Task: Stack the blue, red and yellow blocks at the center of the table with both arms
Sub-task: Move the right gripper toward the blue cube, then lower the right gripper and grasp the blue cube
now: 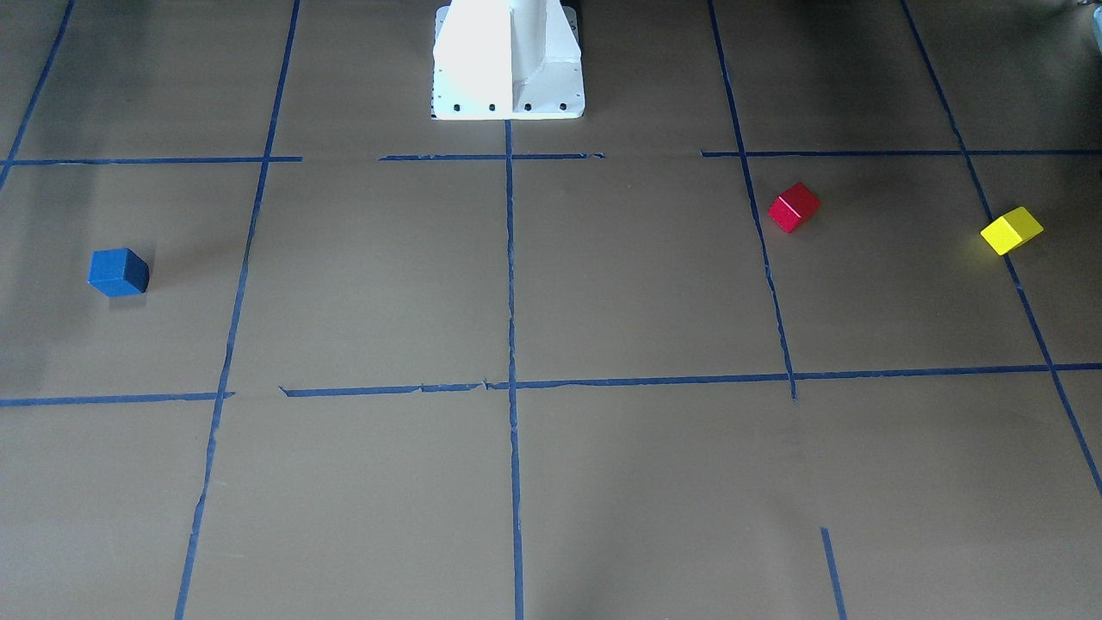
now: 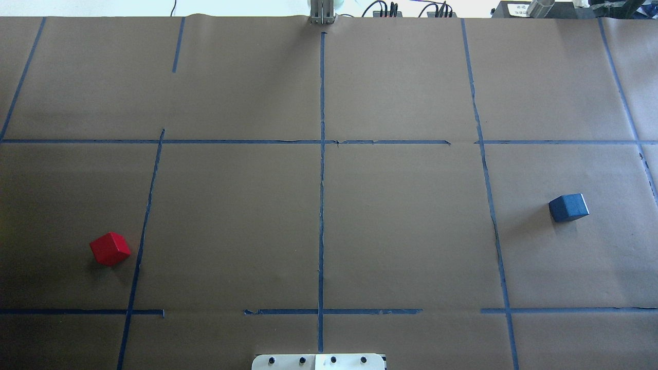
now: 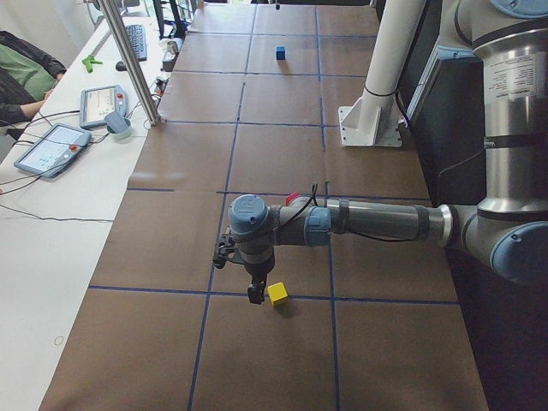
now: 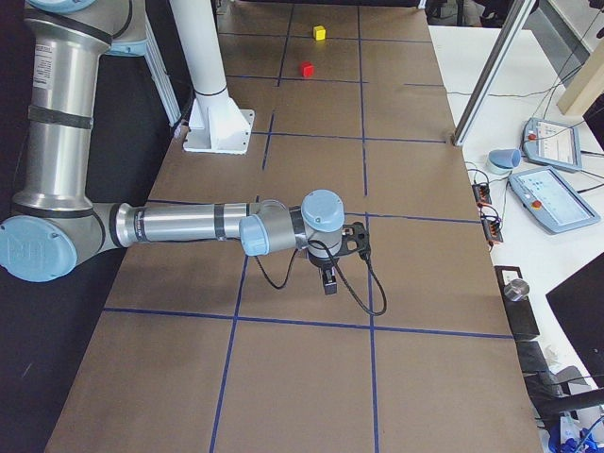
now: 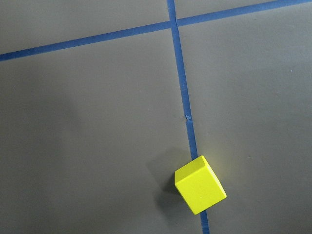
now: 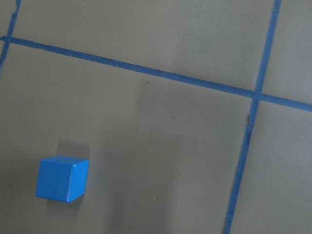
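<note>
The blue block (image 1: 119,272) lies alone on the brown table; it also shows in the overhead view (image 2: 568,207) and the right wrist view (image 6: 62,179). The red block (image 1: 794,207) (image 2: 110,248) and the yellow block (image 1: 1012,230) (image 5: 200,185) lie apart on the other side, the yellow one on a tape line. My left gripper (image 3: 255,291) hangs just beside the yellow block (image 3: 276,294), above the table. My right gripper (image 4: 328,281) hovers well above the table. Both show only in the side views, so I cannot tell whether they are open or shut.
The white robot pedestal (image 1: 508,60) stands at the table's robot-side middle. Blue tape lines (image 2: 322,205) grid the brown paper. A side bench holds touch pendants (image 3: 51,145) (image 4: 552,198), cables, and a metal post (image 3: 133,60).
</note>
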`<move>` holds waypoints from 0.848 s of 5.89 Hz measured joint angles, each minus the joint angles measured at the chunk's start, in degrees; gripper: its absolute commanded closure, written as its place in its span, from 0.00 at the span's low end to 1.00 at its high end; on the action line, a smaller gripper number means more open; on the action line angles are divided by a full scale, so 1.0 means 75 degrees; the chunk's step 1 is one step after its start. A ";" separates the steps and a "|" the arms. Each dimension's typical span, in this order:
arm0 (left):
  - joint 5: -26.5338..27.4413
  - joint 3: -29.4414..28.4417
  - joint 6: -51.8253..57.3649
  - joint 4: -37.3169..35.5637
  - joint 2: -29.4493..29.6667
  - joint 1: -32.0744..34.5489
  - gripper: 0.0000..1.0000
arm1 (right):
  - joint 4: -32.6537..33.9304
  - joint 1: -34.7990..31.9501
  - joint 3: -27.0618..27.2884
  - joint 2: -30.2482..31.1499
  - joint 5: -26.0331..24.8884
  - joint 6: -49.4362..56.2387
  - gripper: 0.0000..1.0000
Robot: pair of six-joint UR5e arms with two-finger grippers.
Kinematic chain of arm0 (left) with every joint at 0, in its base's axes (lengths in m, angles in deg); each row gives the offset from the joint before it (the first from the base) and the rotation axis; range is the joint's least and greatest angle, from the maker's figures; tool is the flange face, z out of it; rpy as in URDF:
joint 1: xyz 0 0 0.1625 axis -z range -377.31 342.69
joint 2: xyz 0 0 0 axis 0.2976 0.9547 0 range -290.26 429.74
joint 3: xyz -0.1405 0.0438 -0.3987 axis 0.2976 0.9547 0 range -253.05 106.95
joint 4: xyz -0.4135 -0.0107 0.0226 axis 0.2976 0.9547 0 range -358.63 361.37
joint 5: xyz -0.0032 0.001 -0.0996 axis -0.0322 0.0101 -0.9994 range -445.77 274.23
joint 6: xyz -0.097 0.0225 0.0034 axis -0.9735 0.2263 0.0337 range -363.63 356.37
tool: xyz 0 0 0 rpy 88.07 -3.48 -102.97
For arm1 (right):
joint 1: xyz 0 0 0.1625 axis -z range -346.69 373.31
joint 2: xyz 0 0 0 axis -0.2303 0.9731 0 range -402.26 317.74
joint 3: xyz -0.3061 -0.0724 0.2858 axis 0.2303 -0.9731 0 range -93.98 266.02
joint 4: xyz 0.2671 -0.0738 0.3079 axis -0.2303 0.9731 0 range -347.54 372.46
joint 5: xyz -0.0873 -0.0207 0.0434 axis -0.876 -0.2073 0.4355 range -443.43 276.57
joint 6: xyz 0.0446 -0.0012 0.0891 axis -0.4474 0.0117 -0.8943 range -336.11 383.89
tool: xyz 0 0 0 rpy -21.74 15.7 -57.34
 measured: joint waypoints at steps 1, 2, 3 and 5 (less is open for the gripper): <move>-0.0001 0.0009 -0.0003 -0.0006 0.0000 -0.0005 0.00 | -0.0636 0.0694 0.0004 -0.0174 -0.0094 -0.0992 0.00; -0.0001 0.0012 -0.0005 -0.0012 0.0000 -0.0007 0.00 | -0.1479 0.1530 -0.0024 -0.0304 -0.0553 -0.2199 0.00; -0.0001 0.0002 -0.0002 -0.0012 0.0000 -0.0008 0.00 | -0.2122 0.2202 -0.0131 -0.0374 -0.1060 -0.3026 0.00; -0.0001 -0.0013 0.0000 -0.0011 0.0000 -0.0017 0.00 | -0.2473 0.2777 -0.0420 -0.0395 -0.1508 -0.3517 0.00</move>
